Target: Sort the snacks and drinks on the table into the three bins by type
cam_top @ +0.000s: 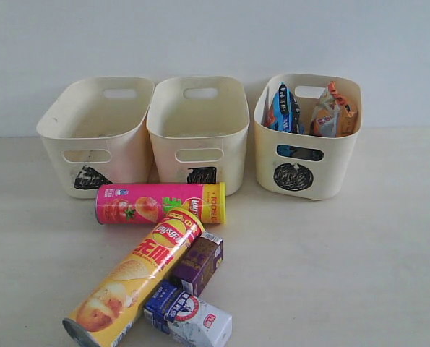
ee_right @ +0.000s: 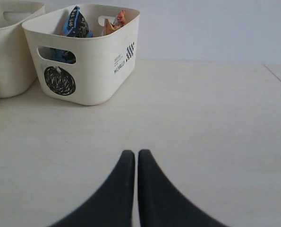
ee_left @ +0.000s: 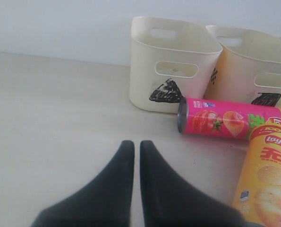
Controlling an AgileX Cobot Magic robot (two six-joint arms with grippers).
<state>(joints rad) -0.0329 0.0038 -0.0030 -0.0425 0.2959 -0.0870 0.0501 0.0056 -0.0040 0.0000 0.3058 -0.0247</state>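
Note:
Three cream bins stand in a row at the back: triangle bin [cam_top: 92, 134], square bin [cam_top: 198, 130], circle bin [cam_top: 306, 137]. The circle bin holds a blue-black bag [cam_top: 283, 110] and an orange-tan bag [cam_top: 335, 112]. In front lie a pink tube [cam_top: 157, 203] and a yellow tube [cam_top: 139, 275], its top end resting against the pink one. A purple carton [cam_top: 199, 263] and a blue-and-white carton [cam_top: 188, 316] lie beside the yellow tube. My left gripper [ee_left: 133, 144] is shut and empty, short of the pink tube [ee_left: 220, 118]. My right gripper [ee_right: 133, 153] is shut and empty over bare table.
The triangle and square bins look empty from here. A pale wall rises right behind the bins. The tabletop [cam_top: 359, 275] is light wood-coloured, and neither arm shows in the exterior view.

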